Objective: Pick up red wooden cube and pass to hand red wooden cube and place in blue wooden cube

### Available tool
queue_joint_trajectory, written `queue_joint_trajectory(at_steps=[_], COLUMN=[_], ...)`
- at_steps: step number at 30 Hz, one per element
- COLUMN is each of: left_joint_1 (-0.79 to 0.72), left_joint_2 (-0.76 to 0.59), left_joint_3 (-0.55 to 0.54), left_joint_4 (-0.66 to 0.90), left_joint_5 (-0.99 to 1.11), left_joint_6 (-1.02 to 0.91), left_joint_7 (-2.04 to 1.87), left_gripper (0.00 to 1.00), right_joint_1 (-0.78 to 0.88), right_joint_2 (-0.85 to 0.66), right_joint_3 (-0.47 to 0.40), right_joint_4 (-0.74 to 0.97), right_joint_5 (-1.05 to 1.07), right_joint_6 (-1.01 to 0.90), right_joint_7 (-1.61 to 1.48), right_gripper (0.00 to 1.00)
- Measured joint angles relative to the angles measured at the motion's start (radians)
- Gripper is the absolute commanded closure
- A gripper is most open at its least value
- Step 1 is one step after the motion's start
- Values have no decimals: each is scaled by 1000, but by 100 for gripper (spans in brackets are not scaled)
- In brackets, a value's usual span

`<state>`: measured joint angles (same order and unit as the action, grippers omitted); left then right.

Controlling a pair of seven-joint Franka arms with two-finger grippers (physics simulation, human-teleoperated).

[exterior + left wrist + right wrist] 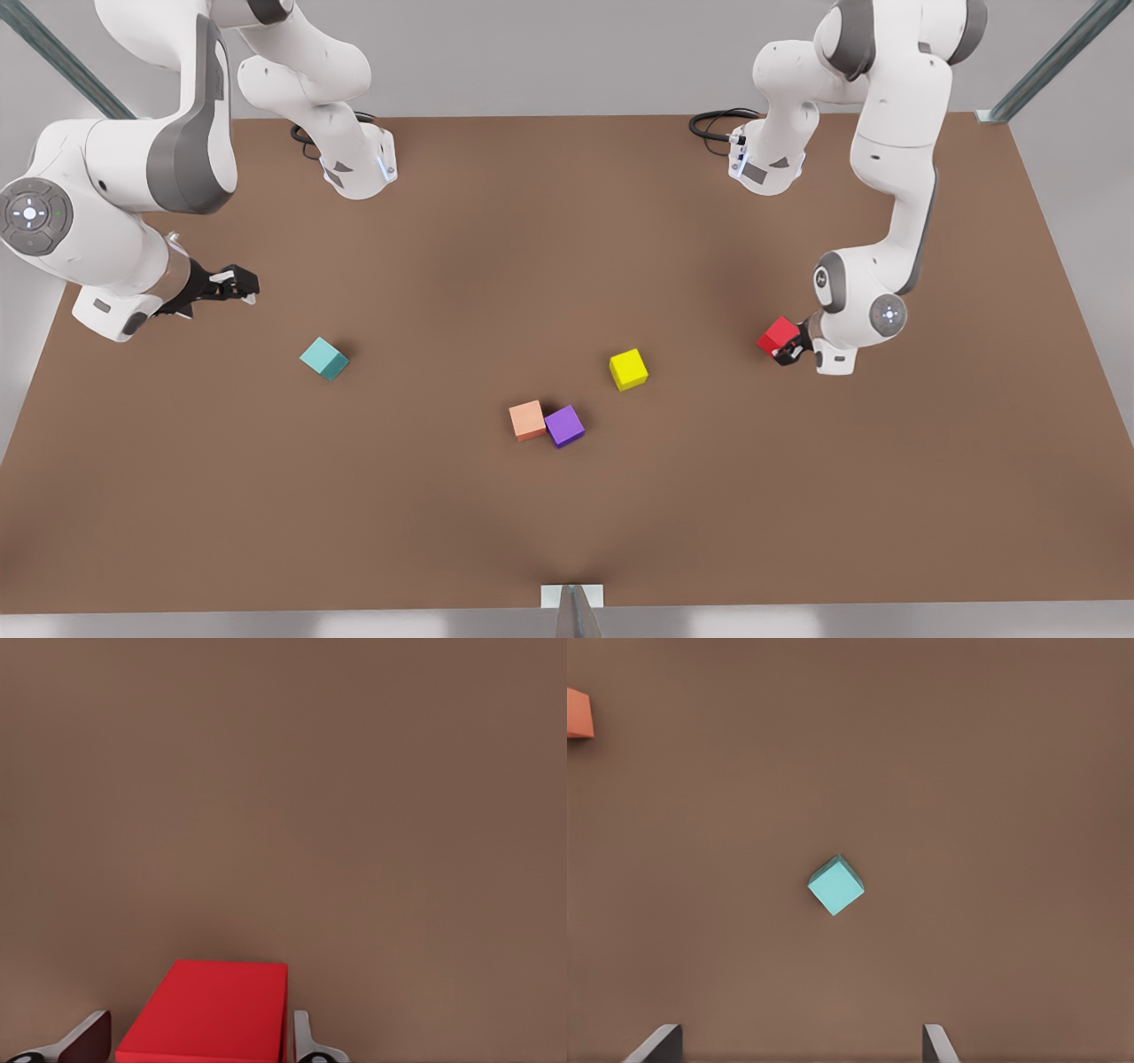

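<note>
The red wooden cube (779, 334) hangs tilted at the front view's right, with my left gripper (788, 348) shut on it. In the left wrist view the cube (208, 1010) sits between the fingers (306, 1036) over bare table. The blue wooden cube (323, 358), teal with a lighter top, rests on the table at the front view's left. My right gripper (241, 287) hovers open up and to the left of it, well apart. The right wrist view looks down on the teal cube (835, 885), with the open gripper (802, 1032) at the frame's edge.
A yellow cube (628, 369) lies mid-table. A salmon-orange cube (527, 420) and a purple cube (564, 426) touch each other near the front; the salmon one (578, 713) also shows in the right wrist view. Both arm bases stand at the brown table's (567, 221) far edge.
</note>
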<state>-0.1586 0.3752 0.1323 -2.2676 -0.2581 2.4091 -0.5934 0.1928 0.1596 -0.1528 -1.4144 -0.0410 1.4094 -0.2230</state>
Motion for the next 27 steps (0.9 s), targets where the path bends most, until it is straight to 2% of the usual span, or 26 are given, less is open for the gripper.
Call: queue_joint_trajectory(at_steps=[4, 5, 7, 15, 19, 22, 23, 24, 27], left_joint_1=[-9, -12, -14, -23, -14, -17, -16, -17, -21], left_joint_2=[10, 11, 12, 9, 56, 121, 181, 247, 434], left_joint_3=[0, 0, 0, -3, -157, -330, -383, -434, -570], left_joint_4=[0, 1, 1, 53, 381, 659, 747, 836, 1022], left_joint_5=[-1, -1, 2, 15, -60, -176, -217, -248, -357], left_joint_6=[9, 10, 13, 20, -153, -339, -391, -434, -501], left_joint_7=[-19, -23, -33, -77, -90, -79, -67, -55, -11], left_gripper=[3, 23, 45, 45, 44, 42, 41, 47, 48], right_joint_1=[-1, -2, -3, -3, 5, 24, 16, 14, 8], right_joint_2=[10, 11, 12, 24, 46, 179, 221, 276, 475], right_joint_3=[0, 0, 0, 0, 0, 0, 0, 1, 2], right_joint_4=[8, 9, 8, 6, 6, 8, 2, -3, -6], right_joint_5=[1, 1, 1, 2, 9, 137, 241, 373, 827], right_joint_6=[1, 1, 1, 1, 1, 3, 3, -2, -38], right_joint_7=[-3, -4, -5, -10, -11, -26, -36, -49, -105], right_gripper=[0, 0, 0, 0, 0, 0, 0, 0, 0])
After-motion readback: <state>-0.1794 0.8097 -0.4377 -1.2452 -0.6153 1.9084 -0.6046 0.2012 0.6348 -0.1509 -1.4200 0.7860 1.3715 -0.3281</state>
